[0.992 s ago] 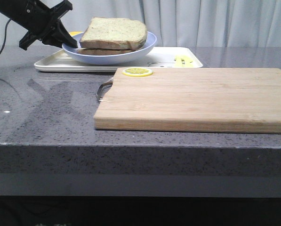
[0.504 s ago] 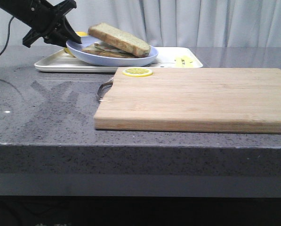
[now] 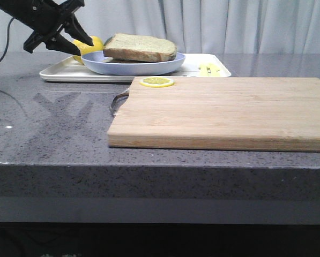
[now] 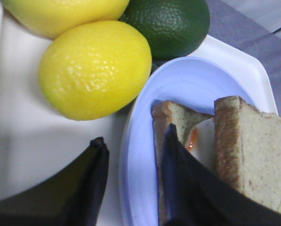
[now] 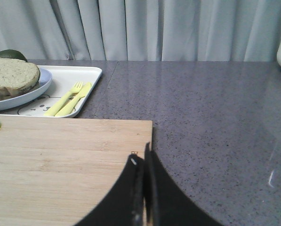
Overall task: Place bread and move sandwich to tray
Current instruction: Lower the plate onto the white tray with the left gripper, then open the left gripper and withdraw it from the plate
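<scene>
The sandwich sits on its light-blue plate, which rests flat on the white tray at the back left. The thick bread slice lies on top. In the left wrist view the thinner slice and the filling show beside the bread. My left gripper is open at the plate's left rim. Its fingers straddle the rim, one outside and one inside, with a gap showing. My right gripper is shut and empty over the cutting board's edge.
A wooden cutting board with a lemon slice fills the near middle. Two lemons and a lime lie on the tray beside the plate. Yellow cutlery lies at the tray's right end.
The plate was held up and tilted over the tray. It came down and now lies flat on the tray, and the bread settled level. My left jaws have opened off the rim.
</scene>
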{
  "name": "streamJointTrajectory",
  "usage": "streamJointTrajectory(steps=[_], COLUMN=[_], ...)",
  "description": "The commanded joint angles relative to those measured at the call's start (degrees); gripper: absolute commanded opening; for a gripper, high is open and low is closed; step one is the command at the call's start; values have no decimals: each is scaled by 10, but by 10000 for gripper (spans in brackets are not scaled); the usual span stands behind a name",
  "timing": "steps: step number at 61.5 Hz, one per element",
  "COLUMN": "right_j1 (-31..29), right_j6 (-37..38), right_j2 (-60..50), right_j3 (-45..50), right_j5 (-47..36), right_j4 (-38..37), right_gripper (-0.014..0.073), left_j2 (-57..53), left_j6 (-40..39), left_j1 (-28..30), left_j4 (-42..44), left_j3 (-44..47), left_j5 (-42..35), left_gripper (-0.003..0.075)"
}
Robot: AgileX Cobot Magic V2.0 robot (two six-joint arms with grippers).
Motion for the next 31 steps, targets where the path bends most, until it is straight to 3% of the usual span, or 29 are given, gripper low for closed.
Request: streamJointTrajectory(steps=[1,7,12,18,22,31], right_j1=[0,0,0,0,0,0], right_j6=[1,1,1,1,1,1], right_j2=[3,3,3,3,3,3], right_j3=[-15,-15,-15,-15,-15,-15], right_j5=[-46,-46,-46,-46,-46,-46], right_j4=[-2,-2,-2,-2,-2,-2], right_gripper=[-60,-60,-60,-60,-60,-60], left_j2=[-52,-52,-52,-52,-55,-62], left_j6=[-4,-4,-4,-4,-4,1], left_j1=[21,41,56,68,71,73], left_j4=[-43,-50,-50,-50,-50,-50], left_j3=[-38,-61,-82,-98,-101,-101], left_j5=[30,74,110,140,148,153], left_gripper=[286,282,235,111,-12,-19])
